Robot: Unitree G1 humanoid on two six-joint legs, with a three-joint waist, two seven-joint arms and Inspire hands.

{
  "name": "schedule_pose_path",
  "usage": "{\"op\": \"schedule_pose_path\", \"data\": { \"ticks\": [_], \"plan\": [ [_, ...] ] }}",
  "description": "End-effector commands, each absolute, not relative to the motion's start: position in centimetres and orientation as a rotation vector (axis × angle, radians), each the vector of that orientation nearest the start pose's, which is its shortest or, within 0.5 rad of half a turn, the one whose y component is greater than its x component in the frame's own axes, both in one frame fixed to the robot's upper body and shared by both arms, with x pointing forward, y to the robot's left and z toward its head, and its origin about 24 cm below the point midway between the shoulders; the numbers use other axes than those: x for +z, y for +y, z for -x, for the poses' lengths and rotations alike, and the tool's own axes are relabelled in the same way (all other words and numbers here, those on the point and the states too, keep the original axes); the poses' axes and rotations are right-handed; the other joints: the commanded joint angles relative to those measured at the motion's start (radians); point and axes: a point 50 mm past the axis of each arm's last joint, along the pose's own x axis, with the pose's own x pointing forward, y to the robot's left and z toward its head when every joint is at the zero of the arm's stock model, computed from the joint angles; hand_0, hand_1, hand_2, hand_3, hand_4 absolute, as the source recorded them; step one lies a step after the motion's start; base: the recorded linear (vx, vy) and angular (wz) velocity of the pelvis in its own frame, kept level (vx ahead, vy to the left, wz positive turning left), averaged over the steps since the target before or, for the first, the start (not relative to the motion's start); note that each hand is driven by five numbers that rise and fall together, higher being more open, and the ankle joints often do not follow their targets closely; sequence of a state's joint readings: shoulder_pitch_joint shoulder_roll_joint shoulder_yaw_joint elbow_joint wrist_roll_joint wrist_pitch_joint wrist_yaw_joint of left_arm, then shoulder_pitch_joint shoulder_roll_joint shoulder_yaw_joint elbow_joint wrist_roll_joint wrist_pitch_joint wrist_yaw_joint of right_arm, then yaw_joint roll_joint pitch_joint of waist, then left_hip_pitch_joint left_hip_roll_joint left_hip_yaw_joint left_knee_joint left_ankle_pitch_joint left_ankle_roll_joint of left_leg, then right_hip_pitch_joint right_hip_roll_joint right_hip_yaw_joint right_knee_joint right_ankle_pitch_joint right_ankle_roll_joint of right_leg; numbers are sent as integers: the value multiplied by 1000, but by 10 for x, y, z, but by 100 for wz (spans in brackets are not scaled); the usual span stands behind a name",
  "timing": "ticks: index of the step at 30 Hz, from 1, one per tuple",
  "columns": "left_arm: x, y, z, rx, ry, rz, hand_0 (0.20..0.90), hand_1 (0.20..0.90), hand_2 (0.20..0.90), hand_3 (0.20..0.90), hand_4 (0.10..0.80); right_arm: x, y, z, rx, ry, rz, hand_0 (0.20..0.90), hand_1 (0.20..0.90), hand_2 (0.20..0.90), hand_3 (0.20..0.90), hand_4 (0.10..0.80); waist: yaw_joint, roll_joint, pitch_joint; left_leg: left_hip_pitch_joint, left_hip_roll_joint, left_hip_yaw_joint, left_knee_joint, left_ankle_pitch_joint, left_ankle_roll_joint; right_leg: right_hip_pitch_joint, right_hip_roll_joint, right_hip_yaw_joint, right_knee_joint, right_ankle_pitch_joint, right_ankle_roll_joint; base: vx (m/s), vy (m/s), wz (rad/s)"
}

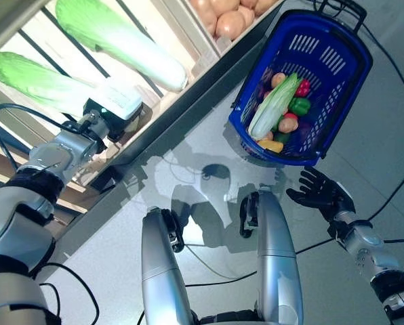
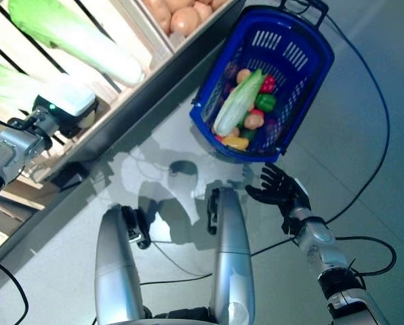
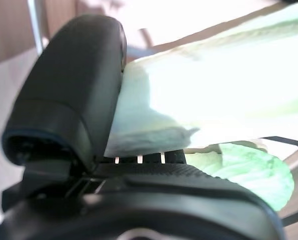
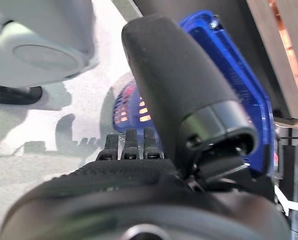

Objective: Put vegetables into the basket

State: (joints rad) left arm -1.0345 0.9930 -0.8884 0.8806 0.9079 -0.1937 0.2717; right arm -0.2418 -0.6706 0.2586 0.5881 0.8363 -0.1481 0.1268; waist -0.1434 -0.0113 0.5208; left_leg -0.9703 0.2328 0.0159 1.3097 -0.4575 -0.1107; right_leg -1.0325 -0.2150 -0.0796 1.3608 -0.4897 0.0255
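Note:
The blue basket (image 1: 317,51) stands on the floor and holds a napa cabbage (image 1: 273,105), a red pepper (image 1: 302,88), a green pepper (image 1: 299,105) and other small vegetables. My left hand (image 1: 114,118) is up at the stand, at the stem end of another napa cabbage (image 1: 39,80). In the left wrist view its thumb (image 3: 74,85) and fingers close round that pale cabbage (image 3: 214,90). My right hand (image 1: 320,193) is open, fingers straight, just below the basket's near rim. In the right wrist view its thumb (image 4: 174,85) stands before the basket (image 4: 239,85).
The vegetable stand's slatted shelf (image 1: 154,40) runs along the upper left, with its dark base edge (image 1: 188,101) beside the basket. The grey floor (image 1: 378,135) lies to the right of the basket.

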Motion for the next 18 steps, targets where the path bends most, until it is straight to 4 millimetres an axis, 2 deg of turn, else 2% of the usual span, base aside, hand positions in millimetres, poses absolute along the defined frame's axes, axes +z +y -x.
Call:
{"op": "schedule_pose_path", "data": {
  "ticks": [1, 3, 9, 12, 13, 14, 18],
  "plan": [
    [204, 345, -347, 83, -134, -2294, 300, 300, 300, 300, 400, 58, -298, -290, -81, 22, -132, 900, 900, 900, 900, 800, 16, 5, -71, 82, -3, 65, -92, 30, 61, 126, -34, 37, -193, 143, 55, 0, 0, 0],
    [203, 338, -345, 62, -272, -2279, 300, 300, 300, 300, 400, 50, -299, -285, -85, 40, -137, 900, 900, 900, 900, 800, 16, 13, -110, 168, -5, 87, -177, 55, 61, 201, -40, 28, -258, 159, 53, 104, -39, 0],
    [197, 321, -337, 3, -526, -2183, 300, 300, 300, 300, 400, 26, -300, -265, -105, 85, -165, 900, 900, 900, 900, 800, 17, 22, -181, 350, -17, 112, -348, 94, 70, 357, -54, 21, -380, 185, 59, 119, -34, 5],
    [196, 311, -335, 5, -618, -2099, 300, 300, 300, 300, 400, 16, -296, -259, -110, 111, -174, 900, 900, 900, 900, 800, 19, 24, -213, 424, -22, 124, -420, 107, 69, 424, -57, 18, -437, 194, 63, 94, -18, 6],
    [197, 308, -335, 4, -641, -2076, 300, 300, 300, 300, 400, 13, -296, -257, -111, 116, -174, 900, 900, 900, 900, 800, 19, 24, -222, 437, -22, 135, -454, 138, 76, 436, -57, 12, -470, 223, 55, 2, -17, 5],
    [197, 306, -335, 5, -652, -2062, 300, 300, 300, 300, 400, 11, -296, -256, -112, 120, -175, 900, 900, 900, 900, 800, 19, 24, -225, 452, -22, 137, -467, 141, 75, 450, -59, 10, -480, 225, 56, -12, -29, 7],
    [196, 289, -334, -9, -755, -1908, 300, 300, 300, 300, 400, -1, -284, -250, -109, 149, -186, 900, 900, 900, 900, 800, 19, 22, -264, 559, -27, 155, -588, 185, 64, 551, -62, -4, -575, 253, 69, 52, -35, -1]
  ]
}}
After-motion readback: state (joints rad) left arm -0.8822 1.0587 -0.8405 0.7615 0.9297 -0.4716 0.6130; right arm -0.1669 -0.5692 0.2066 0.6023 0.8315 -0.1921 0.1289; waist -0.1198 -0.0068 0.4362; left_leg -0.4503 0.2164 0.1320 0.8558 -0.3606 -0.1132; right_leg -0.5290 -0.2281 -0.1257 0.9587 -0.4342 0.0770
